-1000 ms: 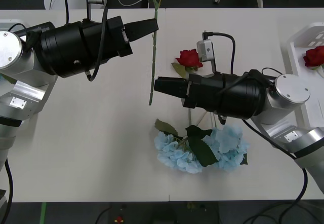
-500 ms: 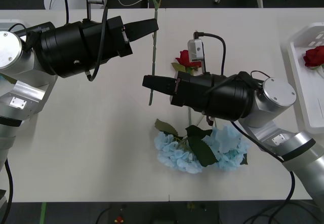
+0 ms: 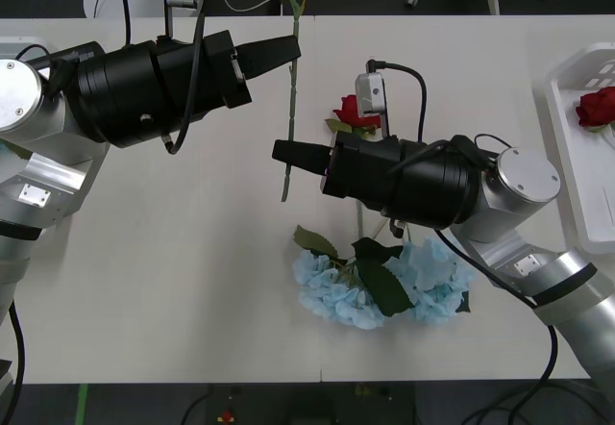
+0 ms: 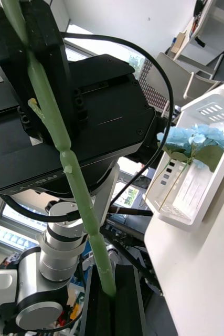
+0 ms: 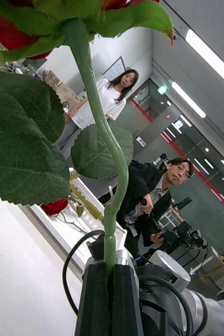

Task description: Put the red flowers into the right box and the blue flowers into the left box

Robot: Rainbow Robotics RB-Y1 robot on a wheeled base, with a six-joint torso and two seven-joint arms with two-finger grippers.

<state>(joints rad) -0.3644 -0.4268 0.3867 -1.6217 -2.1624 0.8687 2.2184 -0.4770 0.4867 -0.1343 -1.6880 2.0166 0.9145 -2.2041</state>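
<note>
A red rose [image 3: 291,88] is held at a slant above the desk [image 3: 173,281], its stem clamped in the closed left hand [image 3: 288,50], while the lower stem end is pinched by the closed right hand [image 3: 281,149], seemingly for a handover toward the right box [image 3: 577,156].

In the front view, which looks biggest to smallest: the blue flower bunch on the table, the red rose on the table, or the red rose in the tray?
1. The blue flowers, by far the widest.
2 and 3. The red rose on the table and the red rose in the right box look alike; the right gripper arm partly covers the first, so no ranking.
</note>
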